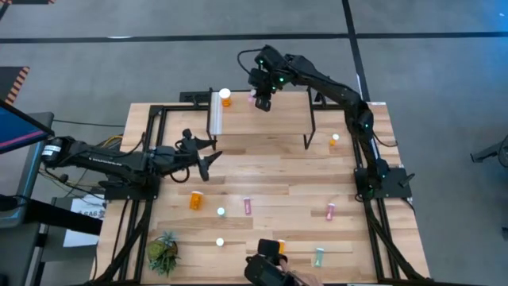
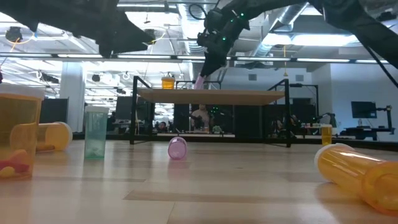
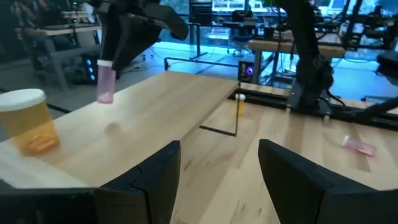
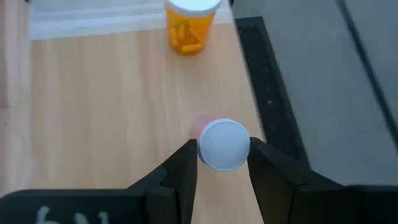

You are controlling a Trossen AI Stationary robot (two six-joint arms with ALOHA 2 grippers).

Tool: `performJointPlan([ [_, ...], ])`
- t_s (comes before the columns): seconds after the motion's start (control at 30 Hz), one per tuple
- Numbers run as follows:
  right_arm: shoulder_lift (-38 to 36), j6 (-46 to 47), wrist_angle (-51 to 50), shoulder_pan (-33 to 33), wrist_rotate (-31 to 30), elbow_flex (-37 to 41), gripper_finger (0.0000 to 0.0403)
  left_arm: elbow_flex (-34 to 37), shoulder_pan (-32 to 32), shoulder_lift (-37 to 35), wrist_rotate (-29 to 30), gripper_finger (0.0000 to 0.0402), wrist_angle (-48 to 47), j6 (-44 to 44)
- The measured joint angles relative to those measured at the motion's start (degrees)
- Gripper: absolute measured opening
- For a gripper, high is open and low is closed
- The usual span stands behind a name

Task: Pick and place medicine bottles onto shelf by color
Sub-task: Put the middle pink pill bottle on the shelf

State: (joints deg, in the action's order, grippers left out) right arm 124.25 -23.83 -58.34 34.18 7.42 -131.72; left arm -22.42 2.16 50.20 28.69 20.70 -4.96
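The right gripper (image 4: 224, 163) has its two dark fingers (image 4: 184, 167) pinched against the white cap of a pink bottle (image 4: 223, 144), one finger on each side, the cap filling the gap between them. In the low view this pink bottle (image 2: 200, 81) hangs upright from the gripper (image 2: 208, 70), its base at or just above the light wood top of the shelf (image 2: 214, 96); whether it touches cannot be told. From above, the right gripper (image 1: 263, 102) sits over the far edge of the shelf (image 1: 270, 119), near an upright orange bottle (image 1: 225, 98) standing beside the shelf's white strip (image 1: 213, 114).

The left gripper (image 3: 217, 165) holds nothing; its jaws stand spread with clear space between them. It hovers (image 1: 208, 161) over the table (image 1: 278, 179) just off the shelf's near side, aimed toward the shelf.

Other bottles lie scattered on the table: an orange one (image 1: 195, 200), a pink one (image 1: 248, 206), another pink one (image 1: 330, 211), a pale green one (image 1: 319, 257) and a small orange one (image 1: 334, 141) by the shelf's leg.
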Motion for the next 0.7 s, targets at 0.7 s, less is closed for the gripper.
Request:
performJointPlan([
  [0.7, 0.9, -2.2, 0.1, -0.3, -0.1, 0.0, 0.0158, 0.4, -3.6, 0.2, -4.7, 0.0203, 0.4, -0.9],
])
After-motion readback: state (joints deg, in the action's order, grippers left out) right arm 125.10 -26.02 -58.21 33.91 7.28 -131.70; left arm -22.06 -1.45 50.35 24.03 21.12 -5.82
